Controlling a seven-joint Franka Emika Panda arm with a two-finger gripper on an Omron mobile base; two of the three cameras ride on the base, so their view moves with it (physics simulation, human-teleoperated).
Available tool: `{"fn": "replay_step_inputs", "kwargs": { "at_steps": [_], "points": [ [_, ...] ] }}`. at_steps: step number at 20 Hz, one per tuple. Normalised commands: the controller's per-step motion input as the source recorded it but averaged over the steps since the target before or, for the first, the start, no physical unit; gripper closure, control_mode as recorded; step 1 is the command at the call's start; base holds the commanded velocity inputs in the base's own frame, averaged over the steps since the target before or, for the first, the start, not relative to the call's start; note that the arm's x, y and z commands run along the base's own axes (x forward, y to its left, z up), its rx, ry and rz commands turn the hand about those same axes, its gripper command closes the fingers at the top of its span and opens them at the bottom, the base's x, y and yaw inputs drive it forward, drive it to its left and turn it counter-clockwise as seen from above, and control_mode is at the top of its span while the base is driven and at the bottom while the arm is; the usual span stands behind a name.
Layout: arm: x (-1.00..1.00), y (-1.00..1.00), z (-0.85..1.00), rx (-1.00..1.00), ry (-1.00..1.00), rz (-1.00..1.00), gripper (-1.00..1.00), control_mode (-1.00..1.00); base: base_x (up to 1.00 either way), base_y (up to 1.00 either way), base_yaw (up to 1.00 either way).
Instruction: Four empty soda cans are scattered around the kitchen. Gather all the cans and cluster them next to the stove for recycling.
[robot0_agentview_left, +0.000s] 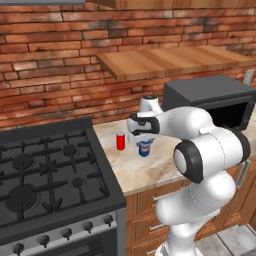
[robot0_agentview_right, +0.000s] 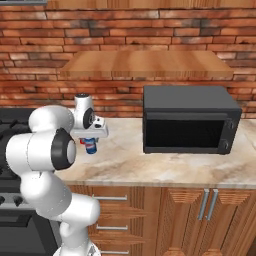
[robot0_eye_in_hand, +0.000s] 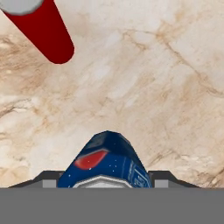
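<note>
Microwave (robot0_agentview_right: 190, 120) sits well right on the marble surface (robot0_agentview_left: 150, 170), under a wooden shelf (robot0_agentview_right: 145, 64). The hand (robot0_eye_in_hand: 105, 181) points down, clamped around a blue can (robot0_agentview_left: 144, 148) just beside a red can (robot0_agentview_left: 120, 141) near the stove (robot0_agentview_left: 50, 175).

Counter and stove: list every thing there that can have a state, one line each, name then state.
Red can: upright on the counter, free, beside the stove.
Blue can: upright, between the gripper's fingers.
Gripper: closed around the blue can.
Stove: no flame visible, grates bare.
Microwave: door shut.
Cabinet doors: shut.
</note>
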Motion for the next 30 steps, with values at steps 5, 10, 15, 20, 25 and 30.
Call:
{"fn": "replay_step_inputs", "kwargs": {
  "at_steps": [5, 10, 15, 20, 25, 30],
  "points": [
    [0.17, 0.01, -0.09, 0.00, 0.00, 0.00, 1.00, -1.00, 0.00, 0.00, 0.00],
    [0.13, 0.03, -0.12, 0.00, 0.00, 0.00, 1.00, -1.00, 0.00, 0.00, 0.00],
    [0.11, 0.02, -0.15, 0.00, 0.00, 0.00, 1.00, -1.00, 0.00, 0.00, 0.00],
    [0.08, 0.00, -0.14, 0.00, 0.00, 0.00, 1.00, -1.00, 0.00, 0.00, 0.00],
    [0.08, 0.00, -0.13, 0.00, 0.00, 0.00, 1.00, -1.00, 0.00, 0.00, 0.00],
    [0.08, 0.02, -0.10, 0.00, 0.00, 0.00, 1.00, -1.00, 0.00, 0.00, 0.00]
  ]
}}
